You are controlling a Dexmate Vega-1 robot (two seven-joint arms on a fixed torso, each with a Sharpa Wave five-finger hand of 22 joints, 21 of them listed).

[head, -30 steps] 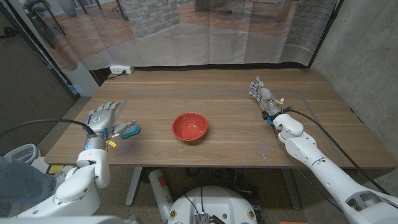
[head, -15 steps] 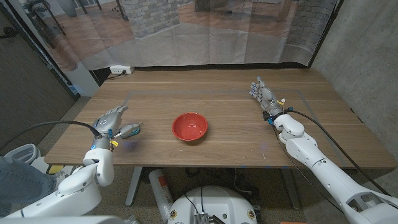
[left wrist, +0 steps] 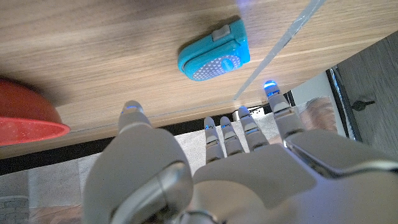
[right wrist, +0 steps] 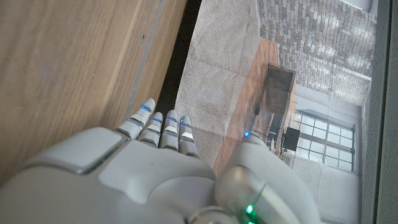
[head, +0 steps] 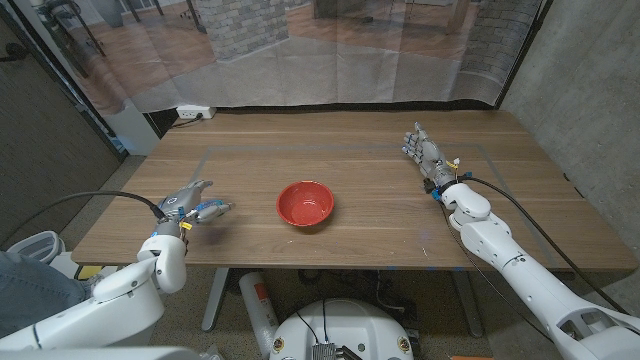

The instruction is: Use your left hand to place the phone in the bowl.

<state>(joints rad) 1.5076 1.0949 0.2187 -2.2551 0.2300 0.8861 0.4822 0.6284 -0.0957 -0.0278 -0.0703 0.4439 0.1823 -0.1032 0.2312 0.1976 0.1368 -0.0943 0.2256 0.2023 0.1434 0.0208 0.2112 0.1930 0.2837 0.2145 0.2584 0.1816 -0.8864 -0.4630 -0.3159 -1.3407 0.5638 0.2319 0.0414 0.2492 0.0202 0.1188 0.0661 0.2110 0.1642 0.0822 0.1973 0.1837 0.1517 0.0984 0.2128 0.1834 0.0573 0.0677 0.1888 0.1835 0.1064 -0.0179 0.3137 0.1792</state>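
Hovering over the surface's (head: 350,160) near-left area, left hand (head: 188,201) has its fingers (left wrist: 230,135) spread apart, nothing held. Phone (left wrist: 214,59), a turquoise one, lies on the wood just beyond the fingertips; can't tell from the head view whether anything touches it. Red bowl (head: 306,203) sits mid-surface, to the right of that hand, apart from the phone. Right hand (head: 424,153) sits far right of the surface, fingers loosely extended and together, empty. Power strip (head: 193,113) at the back left edge.
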